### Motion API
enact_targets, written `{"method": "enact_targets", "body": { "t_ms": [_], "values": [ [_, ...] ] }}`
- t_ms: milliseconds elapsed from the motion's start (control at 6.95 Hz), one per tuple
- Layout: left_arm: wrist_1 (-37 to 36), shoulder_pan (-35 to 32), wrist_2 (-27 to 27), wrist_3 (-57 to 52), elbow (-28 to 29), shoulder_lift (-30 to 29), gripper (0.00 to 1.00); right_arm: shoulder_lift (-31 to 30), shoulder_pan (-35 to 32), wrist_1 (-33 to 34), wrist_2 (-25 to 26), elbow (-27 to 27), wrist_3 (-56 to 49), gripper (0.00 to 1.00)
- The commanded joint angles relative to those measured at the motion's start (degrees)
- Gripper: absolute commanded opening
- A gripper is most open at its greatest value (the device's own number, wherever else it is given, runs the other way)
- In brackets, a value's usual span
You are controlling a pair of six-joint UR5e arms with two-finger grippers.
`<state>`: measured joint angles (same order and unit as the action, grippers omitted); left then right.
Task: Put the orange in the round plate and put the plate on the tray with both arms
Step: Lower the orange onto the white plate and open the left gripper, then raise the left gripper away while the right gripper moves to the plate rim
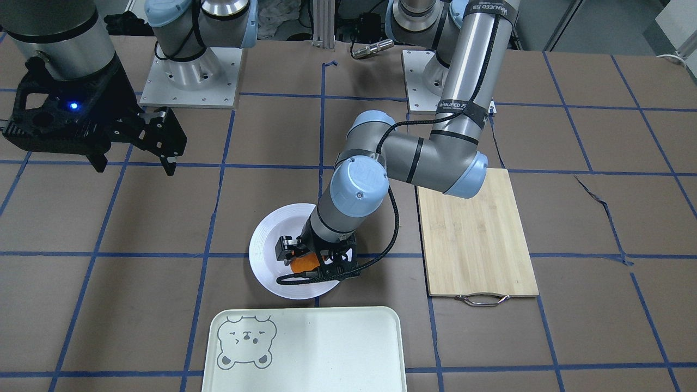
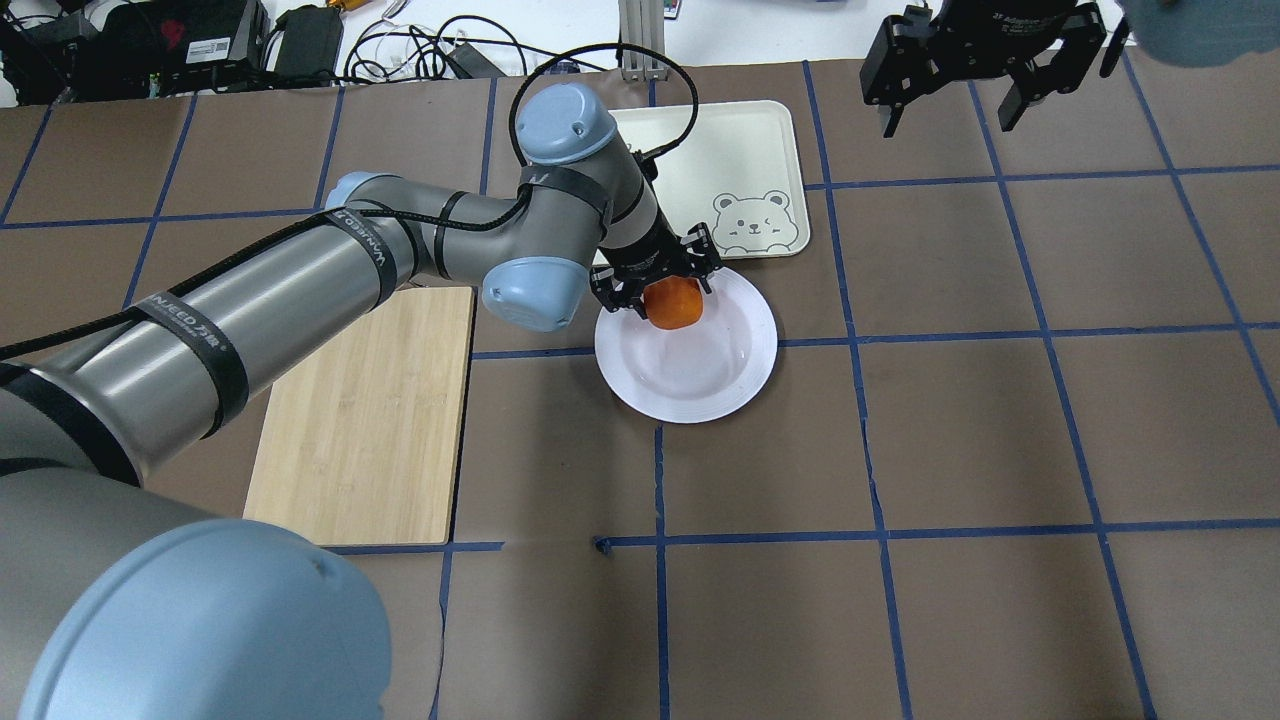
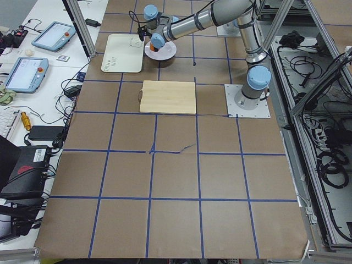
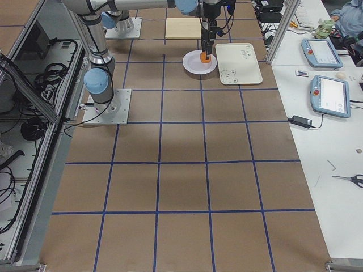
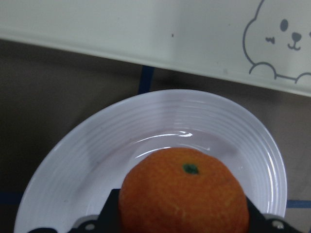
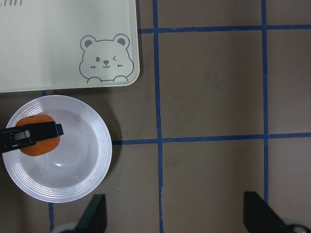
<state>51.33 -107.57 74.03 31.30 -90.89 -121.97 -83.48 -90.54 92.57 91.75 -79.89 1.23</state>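
Note:
My left gripper [image 2: 660, 286] is opening around the orange [image 2: 673, 303], a small dimpled fruit, over the far-left part of the round plate [image 2: 700, 375]. The left wrist view shows the orange [image 5: 184, 194] between the jaws, low over the plate's ridged white rim [image 5: 160, 121]. Whether it touches the plate I cannot tell. The plate sits on the table just short of the pale tray [image 2: 740, 150] with the bear drawing, apart from it. My right gripper [image 2: 948, 118] hangs open and high above the table at the far right, empty.
A wooden cutting board [image 2: 360, 410] with a metal handle lies under my left forearm, left of the plate. Brown table paper with blue tape lines covers the rest. In the side views, tablets and cables line the table's far edge.

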Motion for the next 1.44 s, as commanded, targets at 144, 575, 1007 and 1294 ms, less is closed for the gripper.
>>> {"method": "enact_targets", "body": {
  "t_ms": [144, 575, 1007, 1294],
  "values": [
    [4.81, 2.70, 4.34, -8.85, 0.80, 3.57, 1.00, -0.01, -0.08, 0.77, -0.78, -0.88, -0.27, 1.00],
    [14.56, 12.80, 10.76, -19.61, 1.85, 10.41, 1.00, 1.47, -0.60, 0.94, -1.31, -0.97, 0.00, 1.00],
    [26.05, 20.28, 13.49, -19.61, 4.74, 19.11, 1.00, 9.99, -0.70, 8.31, -8.79, -0.62, 0.79, 1.00],
    [33.64, 22.75, 12.82, -19.61, 5.98, 23.42, 1.00, 10.44, -0.78, 7.63, -9.83, -1.58, 0.87, 1.00]
  ]
}}
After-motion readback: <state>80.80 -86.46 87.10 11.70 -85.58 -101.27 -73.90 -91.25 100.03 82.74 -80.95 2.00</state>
